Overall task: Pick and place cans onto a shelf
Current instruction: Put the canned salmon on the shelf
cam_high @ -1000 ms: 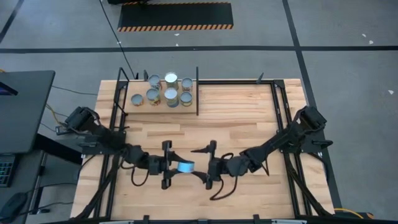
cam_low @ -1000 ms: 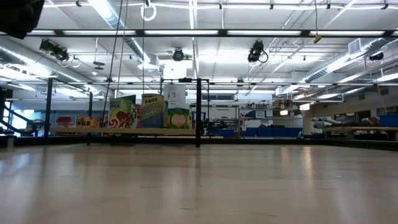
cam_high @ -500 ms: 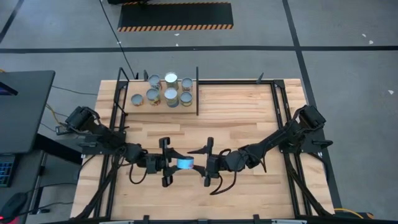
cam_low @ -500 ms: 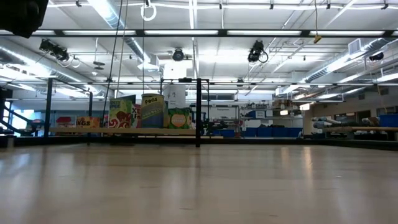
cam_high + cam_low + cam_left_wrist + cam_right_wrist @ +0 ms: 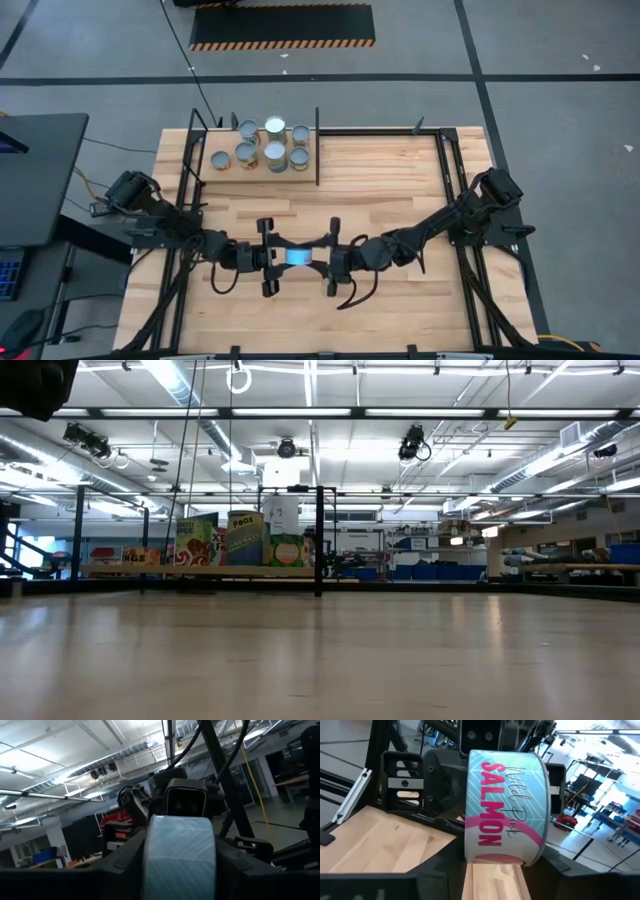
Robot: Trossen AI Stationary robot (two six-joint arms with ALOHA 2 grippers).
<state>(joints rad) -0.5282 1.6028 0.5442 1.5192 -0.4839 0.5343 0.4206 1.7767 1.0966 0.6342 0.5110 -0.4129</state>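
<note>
While both arms meet over table (image 5: 400, 170) front-centre, I see pale blue salmon can (image 5: 297, 258) pinned between them, lifted off boards. Left gripper (image 5: 268, 258) fingers pinch it on one side. Right gripper (image 5: 330, 259) fingers clamp it from opposite side; label faces right wrist camera. Seven other cans (image 5: 262, 146) stand grouped on shelf (image 5: 228, 166) at table's far left corner, well apart from grippers.

Seven cans (image 5: 260, 146) on shelf (image 5: 256, 168) at table's (image 5: 400, 180) far-left corner; eighth can (image 5: 298, 257) mid-table, between both tools.
</note>
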